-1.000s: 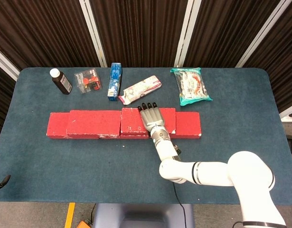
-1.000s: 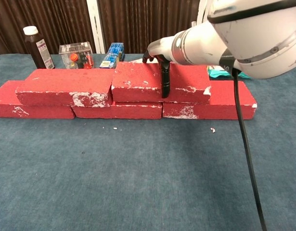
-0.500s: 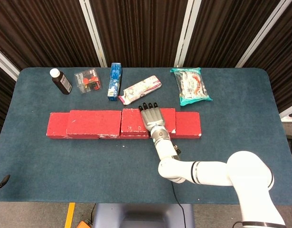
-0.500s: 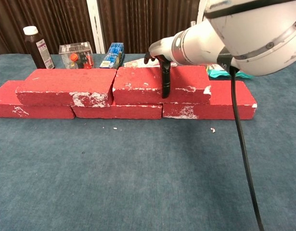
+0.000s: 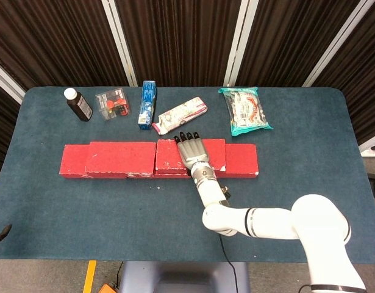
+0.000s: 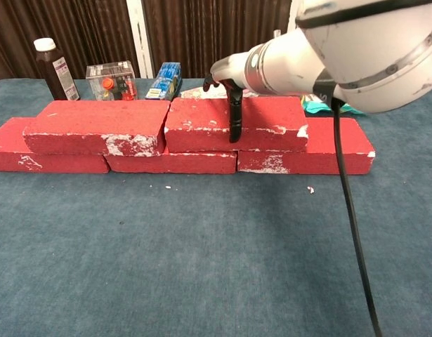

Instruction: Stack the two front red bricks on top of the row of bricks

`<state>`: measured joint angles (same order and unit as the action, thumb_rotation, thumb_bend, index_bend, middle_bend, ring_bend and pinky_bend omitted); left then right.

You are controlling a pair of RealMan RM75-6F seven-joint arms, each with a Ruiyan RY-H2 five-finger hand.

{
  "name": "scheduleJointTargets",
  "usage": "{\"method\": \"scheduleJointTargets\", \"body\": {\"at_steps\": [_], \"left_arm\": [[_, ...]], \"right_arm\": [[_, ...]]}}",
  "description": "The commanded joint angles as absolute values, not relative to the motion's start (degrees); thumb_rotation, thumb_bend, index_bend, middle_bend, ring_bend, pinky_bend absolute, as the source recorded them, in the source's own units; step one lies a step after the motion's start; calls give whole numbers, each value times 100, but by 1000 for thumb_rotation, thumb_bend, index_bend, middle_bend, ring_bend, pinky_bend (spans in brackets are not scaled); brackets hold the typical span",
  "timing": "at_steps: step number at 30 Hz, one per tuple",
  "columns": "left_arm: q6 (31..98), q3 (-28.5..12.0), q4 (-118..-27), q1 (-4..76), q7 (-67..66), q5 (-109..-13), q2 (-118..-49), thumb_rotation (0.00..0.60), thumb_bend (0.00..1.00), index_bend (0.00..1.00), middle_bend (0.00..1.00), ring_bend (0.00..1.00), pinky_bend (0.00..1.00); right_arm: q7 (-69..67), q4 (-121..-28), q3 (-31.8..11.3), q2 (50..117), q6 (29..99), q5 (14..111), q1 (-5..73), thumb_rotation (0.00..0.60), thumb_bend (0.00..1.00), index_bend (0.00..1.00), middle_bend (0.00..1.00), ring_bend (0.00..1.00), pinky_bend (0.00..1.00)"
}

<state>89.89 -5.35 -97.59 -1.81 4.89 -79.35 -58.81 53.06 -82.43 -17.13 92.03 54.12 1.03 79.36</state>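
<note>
Two red bricks already sit on top of the row of bricks [image 5: 242, 166] that runs left to right across the blue table [image 5: 309, 140]. The left upper brick [image 5: 120, 157] lies over the left part of the row. The right upper brick [image 5: 169, 157] lies just beside it, and their ends meet or nearly meet near the middle.

The right hand [image 5: 192, 151] rests flat on top of the right upper brick, fingers stretched out side by side toward the far edge. In the chest view the thumb [image 6: 234, 119] hangs down the brick's near face. It looks like a loose clasp, not a lift.

Compared with a second ago, the hand has slid slightly to the left along the brick. My reading is that the stacking is done and only this final nudge into line is going on.

Only a dark fingertip of the left hand is visible, at the left edge of the head view.

Along the far side of the table, from left to right, lie a dark bottle [image 5: 77, 104], a clear box [image 5: 112, 104], a blue carton [image 5: 147, 104], a white packet [image 5: 180, 115] and a green packet [image 5: 246, 110].
</note>
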Motion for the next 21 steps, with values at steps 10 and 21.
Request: {"method": "scheduleJointTargets", "body": {"at_steps": [10, 21], "left_arm": [[9024, -524, -9803, -204, 443, -7951, -5886, 600, 183, 0, 0, 0, 12], [9027, -525, -9866, -191, 265, -7940, -5934, 600, 184, 0, 0, 0, 13]], "right_arm": [[5044, -8845, -1443, 8264, 5887, 603, 7360, 600, 0, 171, 95, 0, 0], [4532, -8307, -1172, 8000, 5519, 1108, 6725, 600, 0, 171, 95, 0, 0]]}}
